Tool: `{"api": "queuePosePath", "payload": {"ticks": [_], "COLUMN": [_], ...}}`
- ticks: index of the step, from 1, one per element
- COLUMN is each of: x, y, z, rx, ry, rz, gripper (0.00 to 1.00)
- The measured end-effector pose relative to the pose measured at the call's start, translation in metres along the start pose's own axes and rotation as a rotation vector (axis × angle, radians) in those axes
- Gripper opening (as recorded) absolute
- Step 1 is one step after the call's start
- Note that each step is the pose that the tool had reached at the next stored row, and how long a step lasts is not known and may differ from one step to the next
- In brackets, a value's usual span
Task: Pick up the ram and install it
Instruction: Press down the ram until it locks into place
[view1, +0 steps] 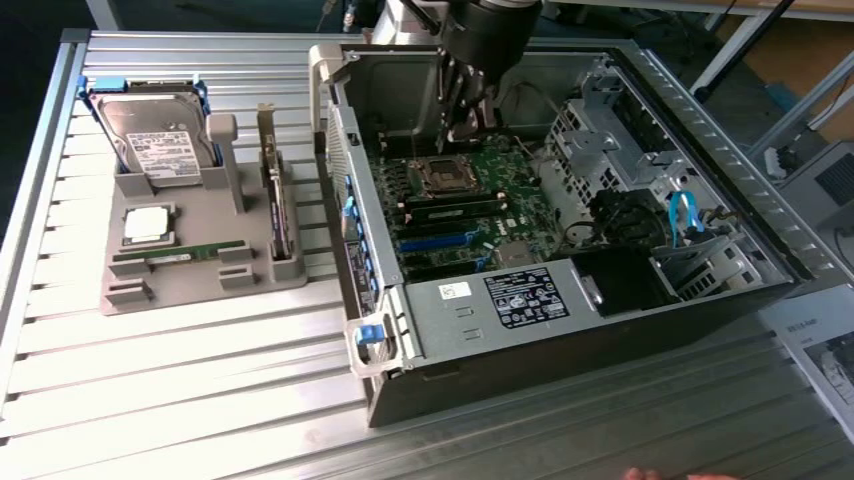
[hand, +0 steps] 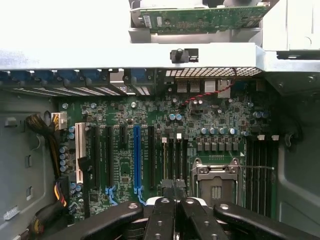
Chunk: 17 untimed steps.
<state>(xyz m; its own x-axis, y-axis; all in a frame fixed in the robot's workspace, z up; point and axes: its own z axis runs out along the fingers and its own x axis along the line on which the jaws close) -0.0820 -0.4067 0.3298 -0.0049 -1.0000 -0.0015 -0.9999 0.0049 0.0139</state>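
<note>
We have the gripper (view1: 470, 125) down inside the open computer case (view1: 694, 110), above the motherboard (hand: 150, 145) beside the empty processor socket (hand: 216, 182). The jaws look pressed together at their tips in the wrist view; we cannot tell whether anything thin sits between them. The ram (view1: 180, 252), a slim green stick, lies in its slot on the grey holder tray (view1: 200, 290) on the counter (view1: 160, 400), well left of the case. That tray also carries a hard drive (view1: 158, 140), a silver processor chip (view1: 147, 224) and a dark expansion card (view1: 278, 205). We judge a good install needs the stick square over a memory slot (hand: 256, 170), pressed evenly.
</note>
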Motion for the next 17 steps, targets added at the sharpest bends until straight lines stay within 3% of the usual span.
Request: {"api": "queuePosePath", "payload": {"ticks": [6, 17], "x": [0.0, 0.002], "y": [-0.0033, -0.0193], "z": [-0.0001, -0.0006], "rx": [-0.0002, -0.0027], "ry": [0.0001, 0.0002], "rz": [0.0, 0.0], "gripper": [0.1, 0.1]}}
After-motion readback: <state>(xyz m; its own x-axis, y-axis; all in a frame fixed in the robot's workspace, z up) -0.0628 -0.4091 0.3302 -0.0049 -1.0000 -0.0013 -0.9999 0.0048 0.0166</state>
